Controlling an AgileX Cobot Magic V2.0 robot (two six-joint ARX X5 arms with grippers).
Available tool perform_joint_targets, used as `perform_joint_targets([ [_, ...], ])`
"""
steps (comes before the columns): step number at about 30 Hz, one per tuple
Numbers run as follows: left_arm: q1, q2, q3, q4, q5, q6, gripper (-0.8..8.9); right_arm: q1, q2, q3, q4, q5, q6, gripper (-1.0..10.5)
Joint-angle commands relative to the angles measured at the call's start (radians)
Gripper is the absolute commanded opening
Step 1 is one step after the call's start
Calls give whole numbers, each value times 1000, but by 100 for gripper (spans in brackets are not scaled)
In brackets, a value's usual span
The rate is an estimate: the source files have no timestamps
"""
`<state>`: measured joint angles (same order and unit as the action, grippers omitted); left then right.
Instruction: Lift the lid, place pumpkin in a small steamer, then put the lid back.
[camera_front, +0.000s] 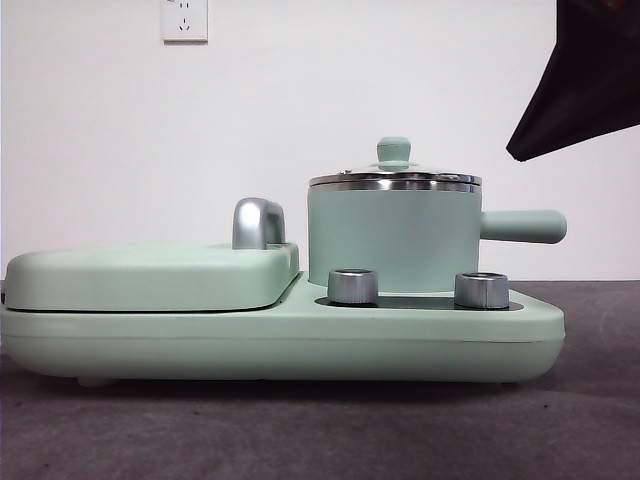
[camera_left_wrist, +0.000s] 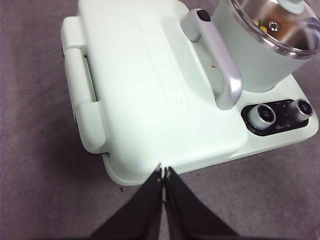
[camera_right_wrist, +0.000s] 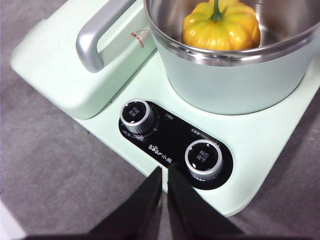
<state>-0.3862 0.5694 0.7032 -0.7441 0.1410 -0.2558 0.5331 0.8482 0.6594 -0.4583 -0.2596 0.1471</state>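
Note:
The small steamer stands on the right half of the mint-green appliance, with its side handle pointing right. The lid rests on the steamer's rim, mint knob on top; it also shows in the left wrist view as the lid. The pumpkin, yellow-orange with a green stem, sits inside the steamer. My right gripper is shut and empty, hovering over the control panel in front of the pot. My left gripper is shut and empty, off the near corner of the griddle cover.
The flat griddle cover with its steel handle fills the appliance's left half. Two steel dials sit in front of the pot. A black arm tip hangs at the top right corner. Grey cloth covers the table.

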Motion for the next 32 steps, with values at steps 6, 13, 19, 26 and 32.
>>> perform_joint_targets([
  [6, 7, -1, 6, 9, 5, 10, 7, 7, 5, 18, 11, -2, 3, 16],
  [13, 107, -85, -6, 44, 6, 20, 7, 7, 5, 18, 11, -2, 3, 16],
  [19, 205, -186, -119, 192, 5, 84, 7, 7, 5, 18, 11, -2, 3, 16],
  [26, 283, -287, -299, 351, 5, 82, 7, 7, 5, 18, 11, -2, 3, 16],
  [32, 328, -389, -441, 457, 5, 80, 7, 7, 5, 18, 11, -2, 3, 16],
])
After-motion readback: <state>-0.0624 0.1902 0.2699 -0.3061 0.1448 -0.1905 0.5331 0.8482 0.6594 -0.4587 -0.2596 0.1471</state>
